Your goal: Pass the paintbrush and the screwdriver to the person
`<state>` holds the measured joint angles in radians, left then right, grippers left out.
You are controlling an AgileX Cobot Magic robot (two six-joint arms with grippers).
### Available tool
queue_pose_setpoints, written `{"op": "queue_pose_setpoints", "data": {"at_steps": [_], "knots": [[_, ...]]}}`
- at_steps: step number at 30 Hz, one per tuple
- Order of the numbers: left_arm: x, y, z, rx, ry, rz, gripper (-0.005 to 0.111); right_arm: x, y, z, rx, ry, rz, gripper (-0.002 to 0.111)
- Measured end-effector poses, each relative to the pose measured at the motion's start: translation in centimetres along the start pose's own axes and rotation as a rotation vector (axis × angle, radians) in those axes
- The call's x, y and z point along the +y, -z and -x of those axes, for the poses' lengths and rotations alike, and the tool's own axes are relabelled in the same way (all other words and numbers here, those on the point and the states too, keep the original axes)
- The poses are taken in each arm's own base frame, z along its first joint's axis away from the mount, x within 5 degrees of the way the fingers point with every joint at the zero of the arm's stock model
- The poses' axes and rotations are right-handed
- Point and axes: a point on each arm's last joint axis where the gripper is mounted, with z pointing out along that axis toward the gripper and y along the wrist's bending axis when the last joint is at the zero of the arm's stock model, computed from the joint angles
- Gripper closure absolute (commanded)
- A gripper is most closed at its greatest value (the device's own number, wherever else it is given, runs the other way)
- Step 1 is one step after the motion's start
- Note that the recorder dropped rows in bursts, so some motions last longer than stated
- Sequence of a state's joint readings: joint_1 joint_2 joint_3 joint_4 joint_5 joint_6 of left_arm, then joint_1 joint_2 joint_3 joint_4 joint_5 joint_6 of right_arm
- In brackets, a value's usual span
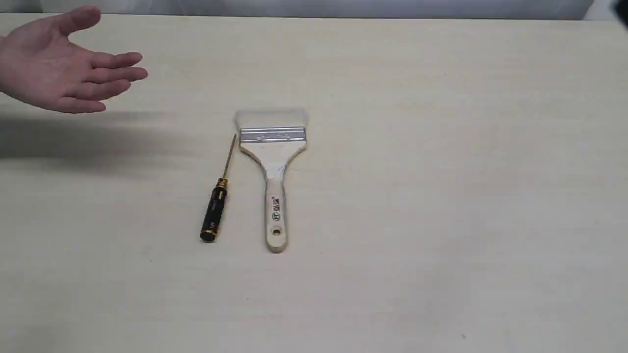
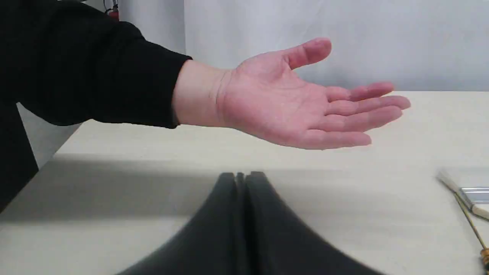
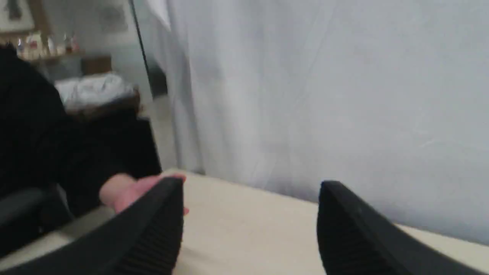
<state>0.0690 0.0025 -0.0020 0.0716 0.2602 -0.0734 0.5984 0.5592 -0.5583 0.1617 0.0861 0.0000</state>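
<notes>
Above the far left of the pale table (image 1: 441, 196) the person's hand (image 1: 64, 68) hovers palm-up; the paintbrush (image 1: 273, 162) lies flat mid-table, with the screwdriver (image 1: 218, 196) just beside it on the hand's side. My left gripper (image 2: 240, 177) is pressed closed on nothing, and my right gripper (image 3: 250, 214) is partly open and empty. Lying so close, the two tools could get nudged or caught together, I judge, and the slim round screwdriver could roll out of my grip.

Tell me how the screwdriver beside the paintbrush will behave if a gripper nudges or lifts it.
The screwdriver has a round handle and lies flat on the smooth table, so a sideways nudge would probably roll it. Its thin shaft looks rigid, so it should lift as one stiff piece. The handle looks bulkier, so gripped by the shaft it may tilt.
</notes>
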Motion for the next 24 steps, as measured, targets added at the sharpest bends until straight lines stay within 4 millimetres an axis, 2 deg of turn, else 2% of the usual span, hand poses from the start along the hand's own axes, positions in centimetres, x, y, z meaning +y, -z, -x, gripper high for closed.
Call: {"op": "queue_pose_setpoints", "data": {"at_steps": [2,3,6,9,10,14,19,24], "knots": [[0.0,0.0,0.0,0.0,0.0,0.0,0.107,0.7,-3.2,0.6,0.125,0.034,0.025,0.052],[0.0,0.0,0.0,0.0,0.0,0.0,0.107,1.1,-5.5,0.8,0.201,0.045,0.035,0.052],[0.0,0.0,0.0,0.0,0.0,0.0,0.107,1.6,-10.9,0.4,0.43,0.057,0.033,0.052],[0.0,0.0,0.0,0.0,0.0,0.0,0.107,1.8,-16.1,-1.4,0.671,0.045,0.016,0.052],[0.0,0.0,0.0,0.0,0.0,0.0,0.107,1.9,-17.0,-1.5,0.715,0.041,0.013,0.052],[0.0,0.0,0.0,0.0,0.0,0.0,0.107,1.8,-22.1,-4.4,0.968,0.018,-0.013,0.052],[0.0,0.0,0.0,0.0,0.0,0.0,0.107,1.4,-26.2,-9.0,1.183,-0.023,-0.06,0.052],[0.0,0.0,0.0,0.0,0.0,0.0,0.107,0.7,-28.3,-13.6,1.303,-0.043,-0.096,0.052]]}}
